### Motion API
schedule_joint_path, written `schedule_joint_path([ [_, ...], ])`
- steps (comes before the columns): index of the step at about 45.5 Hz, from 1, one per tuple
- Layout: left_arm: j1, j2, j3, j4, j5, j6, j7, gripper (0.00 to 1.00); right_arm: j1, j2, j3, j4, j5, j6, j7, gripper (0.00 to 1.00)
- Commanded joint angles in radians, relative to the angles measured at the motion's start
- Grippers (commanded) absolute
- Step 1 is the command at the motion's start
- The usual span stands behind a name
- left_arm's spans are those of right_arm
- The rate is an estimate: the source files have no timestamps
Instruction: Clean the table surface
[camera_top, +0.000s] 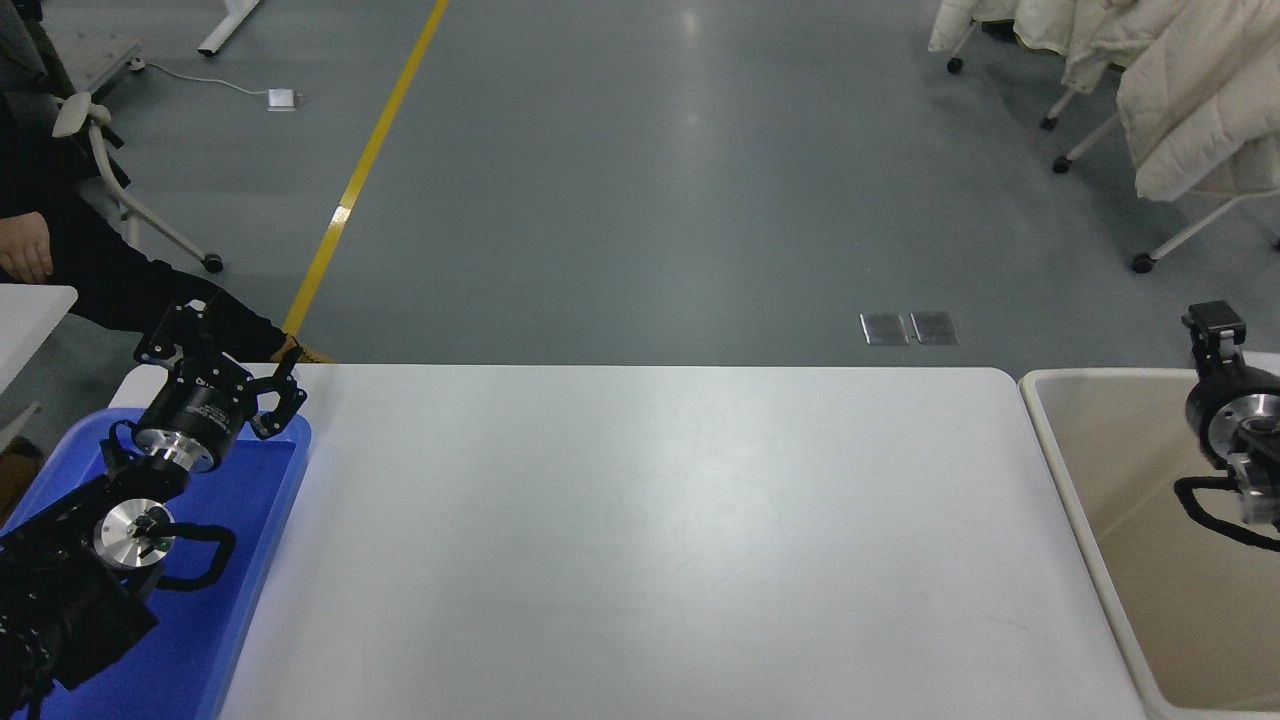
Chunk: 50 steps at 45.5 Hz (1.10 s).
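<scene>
The table surface (640, 540) is a wide, plain white top that fills the middle of the head view, and nothing lies on its visible part. My left gripper (224, 356) is parked at the table's far left corner, above the blue tray (255, 560), open and holding nothing. My right gripper (1213, 328) comes in from the right edge. It is raised over the far rim of the beige bin (1120, 560) and seen edge-on, with nothing visible in it.
The beige bin stands against the table's right end; its visible inside shows only bare walls. A person's hand (24, 258) and dark trouser leg are at the upper left beside a wheeled chair (110, 170). White coats (1190, 90) hang at the upper right.
</scene>
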Motion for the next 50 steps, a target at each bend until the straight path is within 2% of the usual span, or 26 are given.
schedule_joint_path([
  [1,0.000,0.000,0.000,0.000,0.000,-0.002,0.000,1.00,-0.067,0.189,0.213,0.076,-0.004,-0.001,0.001,1.00],
  [8,0.000,0.000,0.000,0.000,0.000,-0.002,0.000,1.00,-0.122,0.296,0.311,0.077,-0.004,0.019,0.008,1.00],
  [19,0.000,0.000,0.000,0.000,0.000,0.000,0.000,1.00,-0.223,0.469,0.500,0.079,-0.005,0.192,0.169,1.00],
  [25,0.000,0.000,0.000,0.000,0.000,0.000,0.000,1.00,-0.266,0.483,0.504,0.076,-0.005,0.317,0.237,1.00],
  [32,0.000,0.000,0.000,0.000,0.000,-0.002,0.000,1.00,-0.278,0.496,0.501,0.063,-0.007,0.364,0.323,1.00],
  [50,0.000,0.000,0.000,0.000,0.000,-0.002,0.000,1.00,-0.277,0.513,0.484,0.042,-0.022,0.386,0.329,1.00],
])
